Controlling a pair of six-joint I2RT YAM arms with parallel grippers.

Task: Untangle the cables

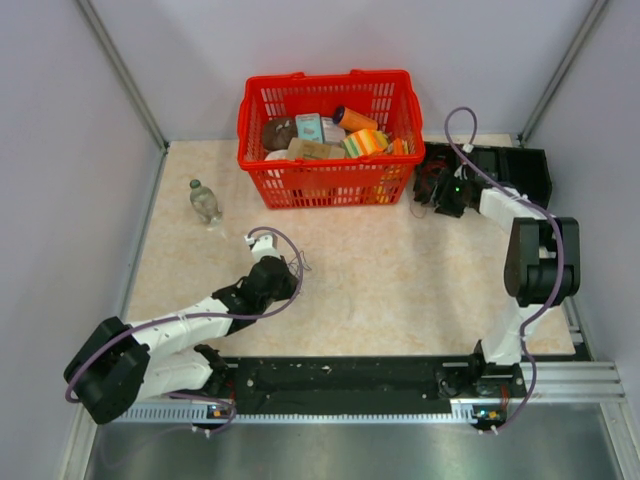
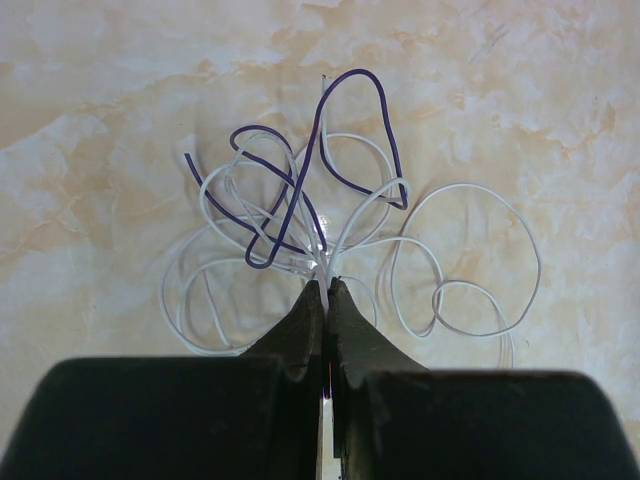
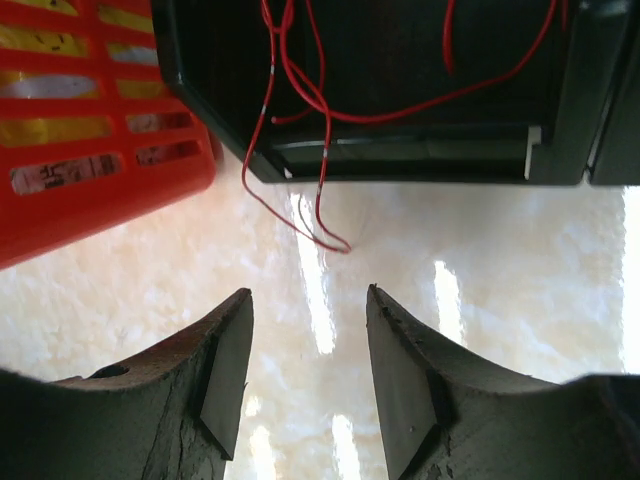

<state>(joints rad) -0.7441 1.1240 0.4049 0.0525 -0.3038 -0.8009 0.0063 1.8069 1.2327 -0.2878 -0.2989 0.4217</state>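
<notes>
Left pincer point(image 2: 325, 285) is pinched together right where several white strands point(image 2: 470, 187) of the cables point(image 2: 300, 215) meet. The bundle lies on the desk point(image 2: 100, 130) just ahead of it, with a purple wire point(image 2: 355, 72) woven through the white loops. Right pincer point(image 3: 308, 292) is spread apart and holding nothing, low over the desk by the black tray point(image 3: 400, 165), where red wires point(image 3: 326, 130) spill over the rim onto the desk.

What worries me: the left looks like it's got a few strands at once, not one. Pull from there and the loops probably cinch round the purple one instead of coming free, or the whole clump just drags along. Stuff this thin could also slip out of the jaws.

On the right, the basket point(image 3: 100, 150) sits just beside the tray, so that corner's tight, and a red loop could snag on the rim. Room-wise, the middle of the desk between the arms looks open. A bottle point(image 1: 204, 201) stands beyond the left pincer, off to its left.
</notes>
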